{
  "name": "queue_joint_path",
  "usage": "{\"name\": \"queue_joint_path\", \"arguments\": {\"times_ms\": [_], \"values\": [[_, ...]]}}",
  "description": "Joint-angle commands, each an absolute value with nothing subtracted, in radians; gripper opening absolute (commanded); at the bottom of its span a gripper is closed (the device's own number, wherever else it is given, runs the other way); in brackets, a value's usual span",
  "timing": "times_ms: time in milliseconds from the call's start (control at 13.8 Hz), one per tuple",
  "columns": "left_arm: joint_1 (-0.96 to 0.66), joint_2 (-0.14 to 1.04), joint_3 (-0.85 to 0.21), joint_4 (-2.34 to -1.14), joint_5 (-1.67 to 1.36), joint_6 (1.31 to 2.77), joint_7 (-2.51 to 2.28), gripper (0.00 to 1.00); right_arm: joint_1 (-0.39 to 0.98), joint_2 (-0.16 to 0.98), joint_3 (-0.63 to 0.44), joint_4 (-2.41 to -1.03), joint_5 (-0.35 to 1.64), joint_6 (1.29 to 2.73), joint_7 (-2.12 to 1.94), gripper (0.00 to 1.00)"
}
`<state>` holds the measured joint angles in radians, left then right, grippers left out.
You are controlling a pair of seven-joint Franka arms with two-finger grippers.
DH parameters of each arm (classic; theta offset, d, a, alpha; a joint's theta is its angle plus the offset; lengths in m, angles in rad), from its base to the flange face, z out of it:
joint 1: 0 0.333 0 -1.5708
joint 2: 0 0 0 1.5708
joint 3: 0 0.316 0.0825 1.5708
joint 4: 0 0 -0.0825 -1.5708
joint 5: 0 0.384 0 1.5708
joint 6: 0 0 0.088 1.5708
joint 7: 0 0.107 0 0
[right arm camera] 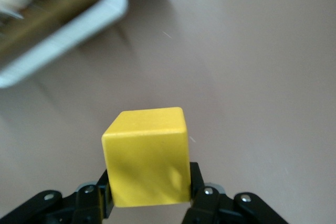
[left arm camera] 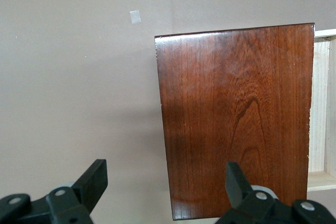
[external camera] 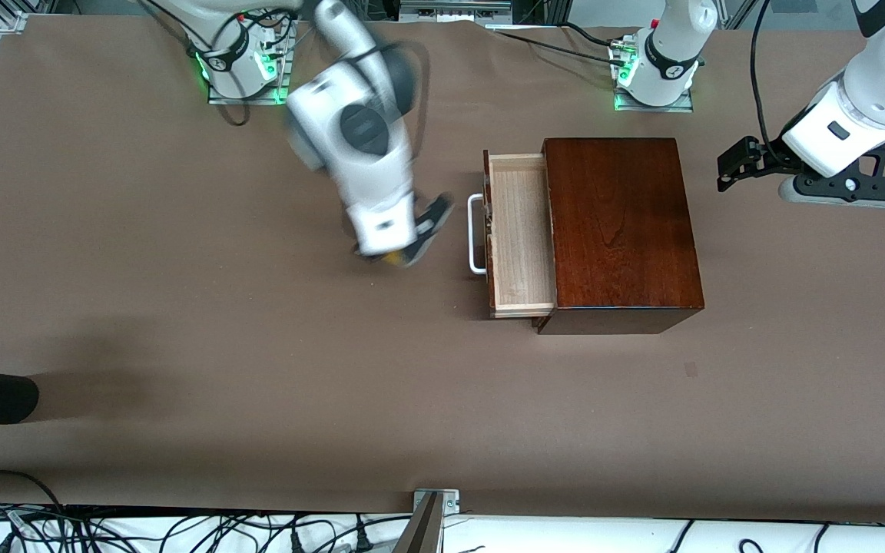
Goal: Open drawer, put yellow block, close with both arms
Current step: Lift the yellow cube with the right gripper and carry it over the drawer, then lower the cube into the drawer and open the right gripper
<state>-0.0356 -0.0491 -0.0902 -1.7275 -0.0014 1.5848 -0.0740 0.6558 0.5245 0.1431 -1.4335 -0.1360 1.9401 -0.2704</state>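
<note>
Currently right gripper (right arm camera: pixel 149 195) clamped on yellow block (right arm camera: pixel 147 156), frame centre, over bare table beside handle (external camera: pixel 476 234): staged for drop into drawer (external camera: pixel 521 230), pulled open. Left gripper (left arm camera: pixel 163 187) spread apart, upper right, waiting over table beside box (external camera: pixel 619 230).

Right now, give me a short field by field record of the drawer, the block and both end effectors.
drawer: drawer pulled out of the wooden box, tray bare, white handle toward the right arm's end
yellow block: yellow block clamped in the right end effector
right end effector: right end effector over the table beside the handle
left end effector: left end effector open, waiting above the box's edge
</note>
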Motion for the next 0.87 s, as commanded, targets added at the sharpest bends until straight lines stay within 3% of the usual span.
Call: {"name": "queue_joint_path", "arguments": {"times_ms": [0,290,797], "values": [[-0.034,-0.032,-0.092,-1.692,-0.006,1.569,-0.078,1.00,0.793,0.627,0.129,-1.248,-0.170,1.904,-0.268,0.00],[-0.035,-0.031,-0.094,-1.689,-0.006,1.563,-0.078,1.00,0.920,0.693,0.126,-1.105,-0.189,1.873,-0.285,0.00],[-0.035,-0.031,-0.094,-1.689,-0.006,1.562,-0.080,1.00,0.979,0.768,0.123,-1.080,-0.262,1.974,-0.321,0.00]]}}
